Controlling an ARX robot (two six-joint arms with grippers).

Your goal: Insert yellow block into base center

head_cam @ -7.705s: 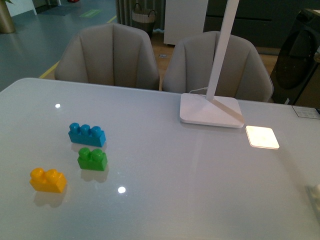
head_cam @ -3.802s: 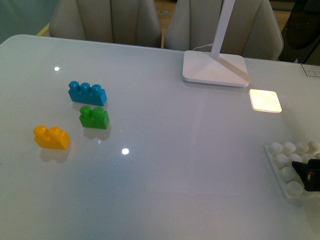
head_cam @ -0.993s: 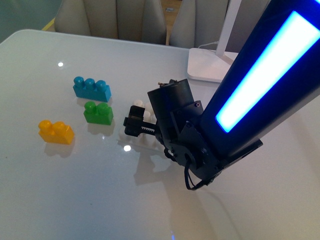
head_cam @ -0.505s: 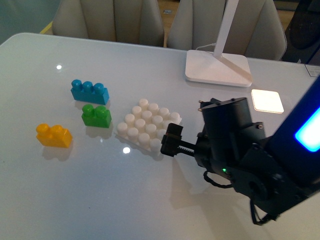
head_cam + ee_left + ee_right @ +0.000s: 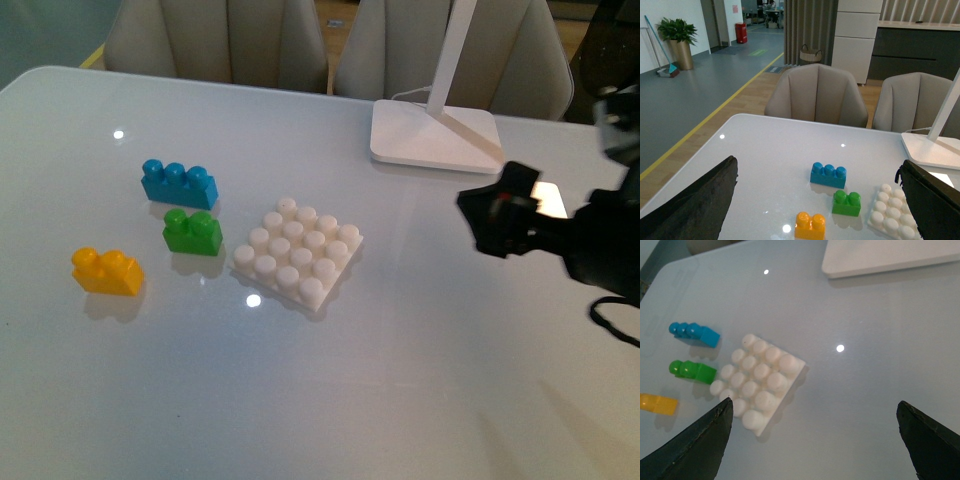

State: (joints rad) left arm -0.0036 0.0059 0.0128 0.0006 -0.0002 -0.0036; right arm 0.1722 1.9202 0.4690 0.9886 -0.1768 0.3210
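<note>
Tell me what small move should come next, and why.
Probably lower the open left gripper toward the yellow block: it sits untouched left of the base, whose studs are bare, and the open right gripper is off to the far side.

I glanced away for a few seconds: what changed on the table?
The right gripper brought the base from the far right to beside the green brick, let it go and drew back to the right, open. The yellow block, blue brick and lamp stayed put.
</note>
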